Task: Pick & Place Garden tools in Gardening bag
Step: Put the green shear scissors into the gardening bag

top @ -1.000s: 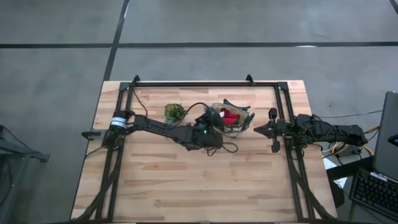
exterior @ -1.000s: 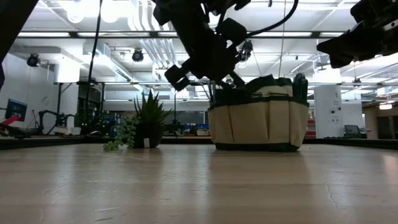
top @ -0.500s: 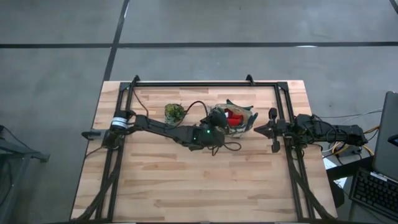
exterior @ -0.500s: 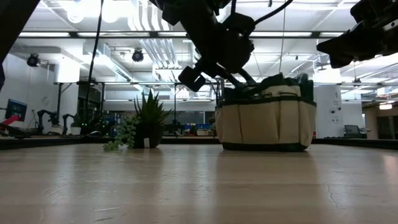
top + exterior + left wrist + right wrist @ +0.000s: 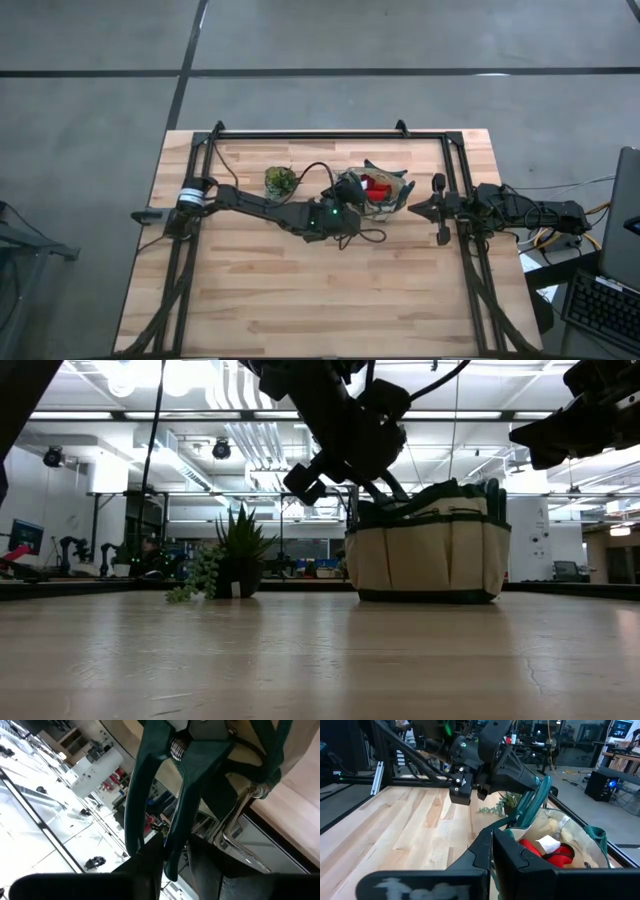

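The beige gardening bag with dark green trim stands on the table, right of centre; it also shows in the low view. A red glove lies inside it. My left gripper hangs over the bag's left rim, shut on the green-handled pruners, whose head reaches down into the bag. My right gripper waits shut just right of the bag, above the table. The other tools are hidden or out of view. My left gripper pinches one of the pruners' two green handles near its free end between its two fingers. The fingers slant down from the table's left and lie along the tool. The pruners hang head down, tilted, with the spring and the head inside the bag's mouth.
A small leafy plant in a pot stands left of the bag, behind my left arm. A dark rail frame runs along the table's far edge and sides. Bare wood lies toward the near edge.
My left gripper has moved a little toward the table's right edge, still shut on the pruners, whose head has gone deeper into the bag. The bag has slid slightly toward the right edge.
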